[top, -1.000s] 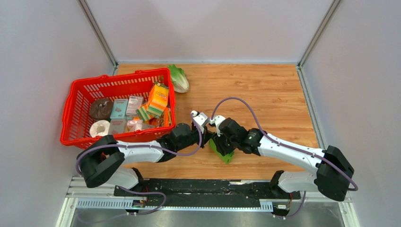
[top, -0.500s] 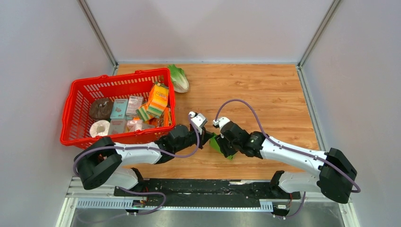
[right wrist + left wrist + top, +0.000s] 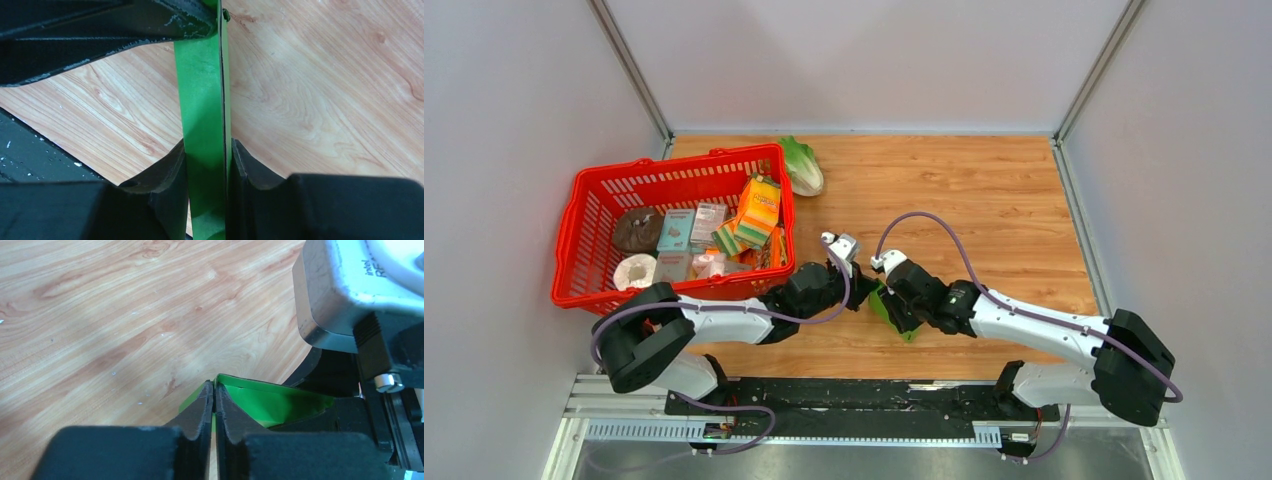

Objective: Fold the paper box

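Observation:
The bright green paper box point(image 3: 886, 305) is held between both grippers just above the table's near middle. My left gripper point(image 3: 862, 291) is shut on a thin edge of the paper box point(image 3: 270, 402), its fingertips pinching the card at the left corner. My right gripper point(image 3: 898, 308) is shut on the paper box point(image 3: 205, 105), which runs as an edge-on green strip up between its fingers to the left gripper's black finger at the top of the right wrist view. The two grippers meet almost tip to tip.
A red basket point(image 3: 584, 225) with an orange carton point(image 3: 758, 208) and several packets stands at the left. A pale lettuce point(image 3: 802, 165) lies to the right of it at the back. White walls close the wooden table point(image 3: 984, 200) on three sides.
The right gripper has shifted slightly. The left wrist has turned a little. The left gripper is still shut, and the right has closed a little further on the box.

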Controlling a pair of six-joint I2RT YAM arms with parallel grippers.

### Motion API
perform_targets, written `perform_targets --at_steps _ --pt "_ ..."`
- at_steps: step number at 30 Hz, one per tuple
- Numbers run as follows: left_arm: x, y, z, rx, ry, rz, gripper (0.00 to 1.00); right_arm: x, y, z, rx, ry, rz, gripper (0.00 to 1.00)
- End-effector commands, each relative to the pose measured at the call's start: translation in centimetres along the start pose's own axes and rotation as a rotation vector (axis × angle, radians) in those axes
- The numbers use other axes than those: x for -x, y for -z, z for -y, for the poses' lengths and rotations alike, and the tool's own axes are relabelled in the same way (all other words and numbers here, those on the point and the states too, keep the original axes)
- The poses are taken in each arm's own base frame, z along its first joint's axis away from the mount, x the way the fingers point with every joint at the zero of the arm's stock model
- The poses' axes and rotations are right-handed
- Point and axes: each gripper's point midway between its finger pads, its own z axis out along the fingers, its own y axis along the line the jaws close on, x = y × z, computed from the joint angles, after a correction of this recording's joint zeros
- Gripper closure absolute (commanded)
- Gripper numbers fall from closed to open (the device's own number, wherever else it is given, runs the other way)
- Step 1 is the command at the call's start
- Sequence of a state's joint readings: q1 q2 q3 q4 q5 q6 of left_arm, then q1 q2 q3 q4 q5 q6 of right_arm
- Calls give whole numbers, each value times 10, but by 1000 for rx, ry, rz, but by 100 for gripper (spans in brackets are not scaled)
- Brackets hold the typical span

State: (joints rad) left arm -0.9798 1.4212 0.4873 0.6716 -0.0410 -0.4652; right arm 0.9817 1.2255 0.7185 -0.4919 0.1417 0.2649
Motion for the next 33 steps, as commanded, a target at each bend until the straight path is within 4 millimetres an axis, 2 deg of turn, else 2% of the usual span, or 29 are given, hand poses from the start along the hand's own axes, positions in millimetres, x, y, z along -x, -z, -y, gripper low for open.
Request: perform_targets --at_steps 1,3,4,5,7,9,10,15,20,24,27,33 --pt "-21 11 13 -44 39 -135 82 29 -3 7 -35 -8 121 75" --pt "-17 21 20 -69 14 -167 74 24 -5 4 -16 19 98 74" --pt "-8 32 23 -74 1 -165 66 22 -5 0 8 25 86 74" --pt "-3 37 21 -73 -3 -162 64 20 -5 -2 24 38 83 73" --pt "11 51 21 -74 -14 -180 62 19 -5 -6 50 40 89 73" --pt "22 57 13 -61 -15 -189 62 21 -3 -7 64 47 102 71" --pt "28 61 13 -71 -23 -214 66 21 -2 -8 69 50 104 70" --pt "42 58 7 -87 -35 -248 73 26 1 -14 104 73 117 65" --pt "39 43 13 -129 -33 -308 76 31 4 -19 129 79 140 64" --pt "33 35 19 -176 -27 -336 73 33 5 -18 126 77 145 64" --pt "32 32 12 -139 -33 -324 72 34 5 -19 129 76 145 64" --pt "46 32 -3 -53 -84 -270 72 33 5 -17 123 81 137 65"
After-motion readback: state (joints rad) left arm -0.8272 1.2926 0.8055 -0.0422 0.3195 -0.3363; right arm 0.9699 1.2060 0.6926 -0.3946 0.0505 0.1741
